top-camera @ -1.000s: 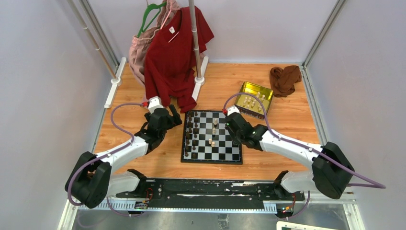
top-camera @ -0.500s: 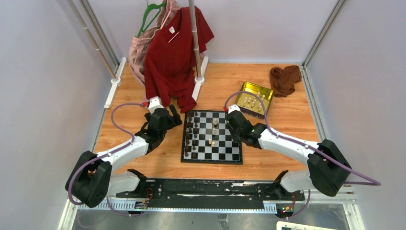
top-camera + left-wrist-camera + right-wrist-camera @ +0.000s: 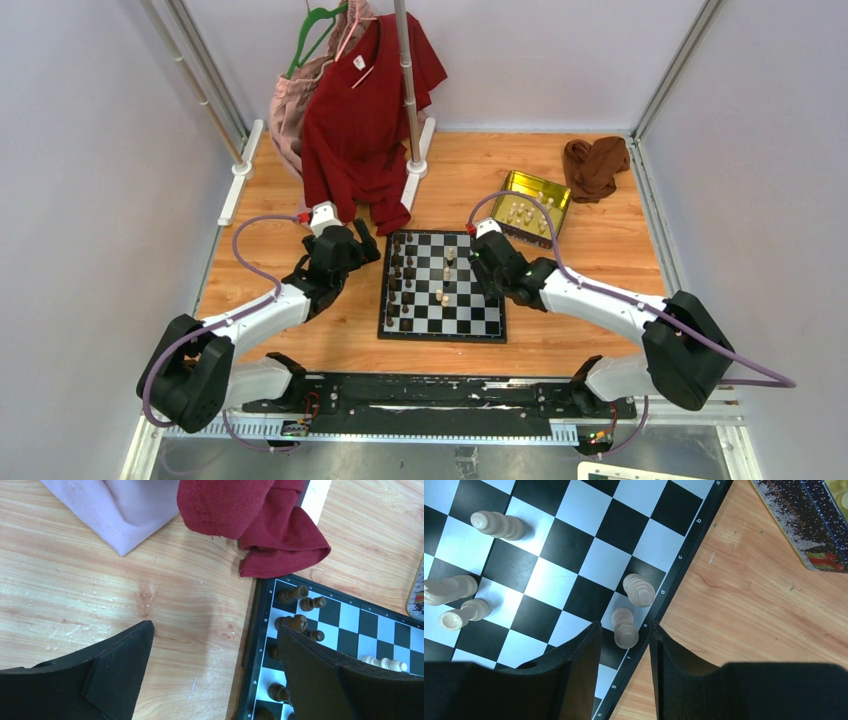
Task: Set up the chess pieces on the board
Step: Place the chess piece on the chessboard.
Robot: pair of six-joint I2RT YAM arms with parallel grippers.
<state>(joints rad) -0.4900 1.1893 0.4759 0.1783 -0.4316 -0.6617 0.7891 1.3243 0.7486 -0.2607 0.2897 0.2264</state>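
While a cream chess piece [image 3: 625, 630] at the edge of the board [image 3: 589, 560] is flanked by the narrowly parted right hand [image 3: 624, 625], a straight vertical lift is advised; the left hand [image 3: 215, 627] is held wide.

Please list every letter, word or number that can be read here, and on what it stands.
"a", "b", "c", "d", "e", "g": on the black border of the board, right wrist view.
Border marks in the left wrist view: too blurred.
White label on the red shirt: too small.
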